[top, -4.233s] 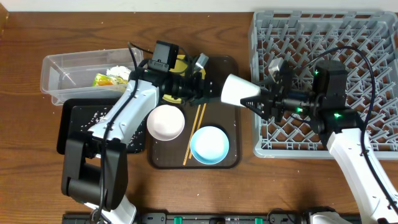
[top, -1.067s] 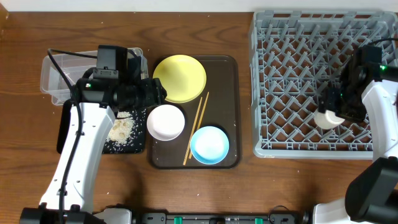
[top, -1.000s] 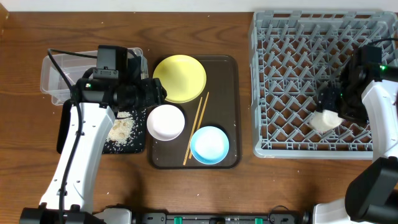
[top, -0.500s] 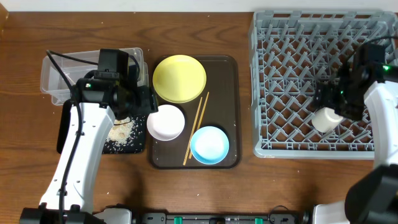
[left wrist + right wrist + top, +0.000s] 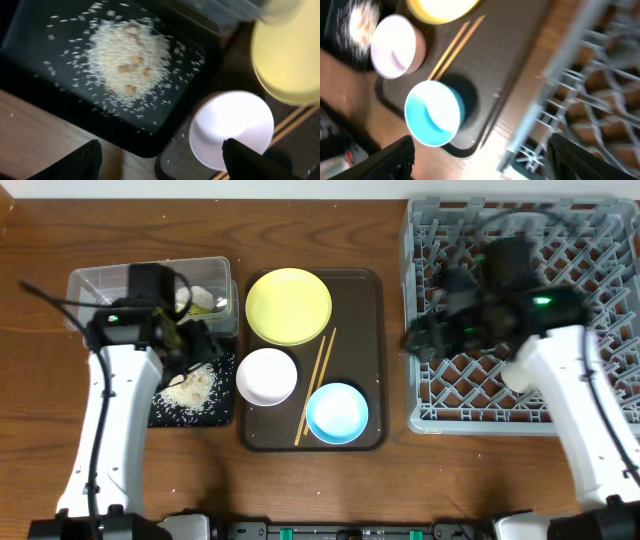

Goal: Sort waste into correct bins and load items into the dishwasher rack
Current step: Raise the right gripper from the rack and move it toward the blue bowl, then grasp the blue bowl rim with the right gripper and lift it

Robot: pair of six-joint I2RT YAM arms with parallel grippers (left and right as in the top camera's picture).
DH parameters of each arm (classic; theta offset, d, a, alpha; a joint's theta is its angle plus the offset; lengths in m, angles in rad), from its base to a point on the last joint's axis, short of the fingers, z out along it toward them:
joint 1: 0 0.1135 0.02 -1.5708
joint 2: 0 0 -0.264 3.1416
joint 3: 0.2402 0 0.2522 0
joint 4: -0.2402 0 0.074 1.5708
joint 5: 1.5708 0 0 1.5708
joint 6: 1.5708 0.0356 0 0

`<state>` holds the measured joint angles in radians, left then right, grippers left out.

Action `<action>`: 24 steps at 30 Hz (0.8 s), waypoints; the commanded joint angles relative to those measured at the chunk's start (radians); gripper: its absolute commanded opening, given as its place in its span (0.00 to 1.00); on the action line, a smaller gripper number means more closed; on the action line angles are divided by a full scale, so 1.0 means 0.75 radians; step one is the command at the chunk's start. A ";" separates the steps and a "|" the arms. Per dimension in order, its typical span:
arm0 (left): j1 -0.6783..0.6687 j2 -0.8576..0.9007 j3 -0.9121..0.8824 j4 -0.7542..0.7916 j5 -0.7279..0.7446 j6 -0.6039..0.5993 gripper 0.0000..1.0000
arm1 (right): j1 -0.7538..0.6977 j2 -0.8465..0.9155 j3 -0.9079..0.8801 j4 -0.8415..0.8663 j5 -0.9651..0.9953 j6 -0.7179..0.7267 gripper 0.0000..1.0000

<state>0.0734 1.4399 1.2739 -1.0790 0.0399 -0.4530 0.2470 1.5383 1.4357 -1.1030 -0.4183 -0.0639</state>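
Right fingers (image 5: 394,156) (wide, empty) have swung left, leaving the cup (image 5: 516,376) in the rack (image 5: 600,240); left fingers (image 5: 70,162) wide too.

1. The overhead camera looks straight down from high up on the whole wooden table (image 5: 40,460).
2. My left wrist camera looks down, close, on the shallow black rectangular tray (image 5: 165,145) and round white bowl (image 5: 232,127).
3. My right wrist camera, blurred, looks down over the brown serving tray (image 5: 520,65) and grey plastic lattice rack (image 5: 580,100).
4. All three share that bowl.
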 commanded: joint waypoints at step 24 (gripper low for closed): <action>0.066 -0.004 -0.001 -0.025 -0.025 -0.066 0.81 | 0.469 0.655 -0.018 0.048 0.264 0.264 0.05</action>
<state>0.1207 1.4399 1.2739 -1.0958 0.0376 -0.4976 0.5865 2.0171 1.4235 -1.0729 -0.2405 0.1085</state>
